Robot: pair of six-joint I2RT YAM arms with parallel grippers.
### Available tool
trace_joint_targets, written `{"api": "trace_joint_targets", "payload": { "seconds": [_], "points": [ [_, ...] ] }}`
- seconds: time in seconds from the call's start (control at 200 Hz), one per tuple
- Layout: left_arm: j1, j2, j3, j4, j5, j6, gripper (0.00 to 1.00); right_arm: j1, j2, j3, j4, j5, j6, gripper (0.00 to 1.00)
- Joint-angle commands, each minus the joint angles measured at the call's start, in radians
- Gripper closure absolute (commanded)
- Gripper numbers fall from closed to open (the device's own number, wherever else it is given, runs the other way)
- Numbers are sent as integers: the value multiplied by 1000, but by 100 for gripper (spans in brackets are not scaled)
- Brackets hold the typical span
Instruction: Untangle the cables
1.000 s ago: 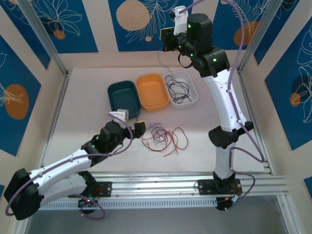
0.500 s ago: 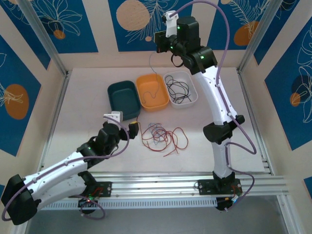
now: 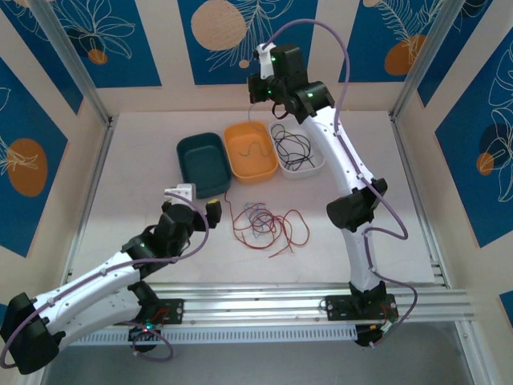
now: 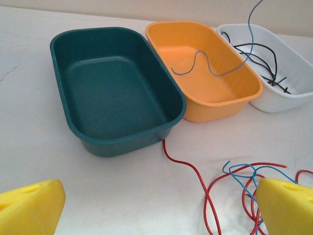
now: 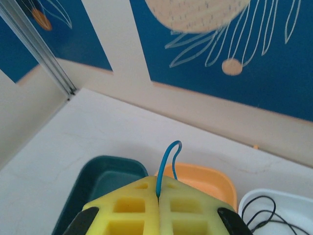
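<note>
- My right gripper (image 5: 159,197) has swung over the orange bin (image 3: 260,167), pinching a blue cable (image 4: 203,61) whose tail now lies inside
- I can release it; my left gripper (image 4: 159,205), jaws spread, sits near the red tangle (image 3: 266,224)

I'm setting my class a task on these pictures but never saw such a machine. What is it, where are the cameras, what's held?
Two robot arms stand at a table bearing an empty green tray, an orange tray and a white tray holding black wires; a tangle of red and blue wires lies nearer. One picture looks down from above; two come from wrist cameras. The right end effector, shut, holds a blue wire dangling into the orange tray. The left end effector is open.
</note>
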Motion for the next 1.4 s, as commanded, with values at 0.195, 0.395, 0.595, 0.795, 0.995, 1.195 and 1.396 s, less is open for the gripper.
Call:
{"api": "trace_joint_targets", "payload": {
  "seconds": [0.195, 0.395, 0.595, 0.795, 0.995, 1.195, 1.396],
  "points": [
    [9, 0, 29, -17, -33, 5, 0, -2, 156, -12, -134, -14, 66, 100],
    [8, 19, 36, -25, -25, 3, 0, -2, 239, -15, -200, -47, 125, 100],
    [8, 51, 44, -24, 3, -2, 0, 1, 292, -43, -219, -46, 146, 100],
    [9, 63, 50, -22, 31, -8, 0, -4, 324, -56, -226, -29, 143, 92],
    [10, 61, 49, -26, 49, -19, 0, -17, 329, -32, -247, -37, 138, 68],
    [11, 73, 52, -25, 57, -31, 0, -20, 282, -7, -276, -47, 133, 57],
    [11, 96, 58, -19, 46, -40, 0, -5, 150, -113, -249, -77, 135, 52]
  ]
}}
